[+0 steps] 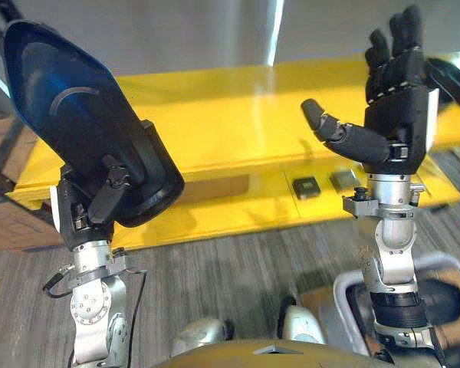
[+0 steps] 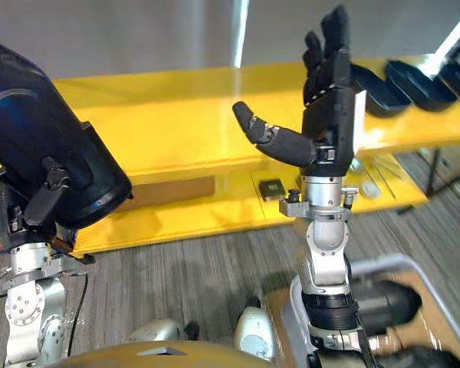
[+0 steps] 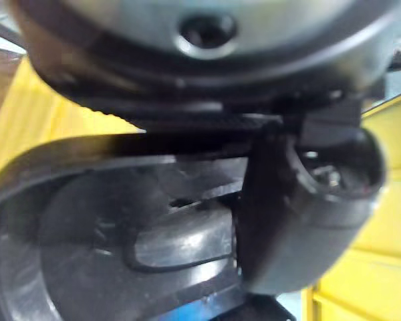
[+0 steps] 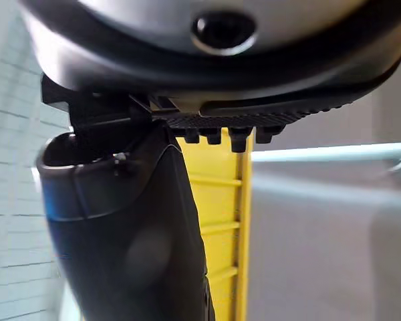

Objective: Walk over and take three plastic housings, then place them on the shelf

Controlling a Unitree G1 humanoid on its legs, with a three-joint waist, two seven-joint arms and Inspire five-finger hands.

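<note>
- Left hand [image 1: 92, 211] is gripping the lower end of a large black plastic housing [image 1: 77, 115], thumb lying across its inner face and the fingers hidden behind it; the housing is standing up and tilting away above the wrist.
- Left wrist view is showing the thumb [image 3: 301, 214] pressing onto the housing's ribbed inside [image 3: 120, 254], so the hold looks like a pinch at one end only.
- Right hand [image 1: 395, 115] is hanging raised and released, fingers straight, thumb spread, carrying nothing.
- Yellow shelf [image 1: 230, 115] is lying just ahead; further black housings [image 2: 376, 92] are already sitting on its upper tier towards the right, and more are waiting in the grey bin [image 1: 343, 290] by the right arm.
- Judging by this, the placing step is under way: the long part is levering on a small grip, so bringing it down slowly, tipping it flat before letting go and setting it on bare yellow beside the others seems wise.
- Using the free right hand to steady the far edge would be lowering the risk of a slip.
- Two small parts [image 1: 306, 186] are resting on the lower tier, well clear.
- No lettering, label or brand mark is showing legibly anywhere.
</note>
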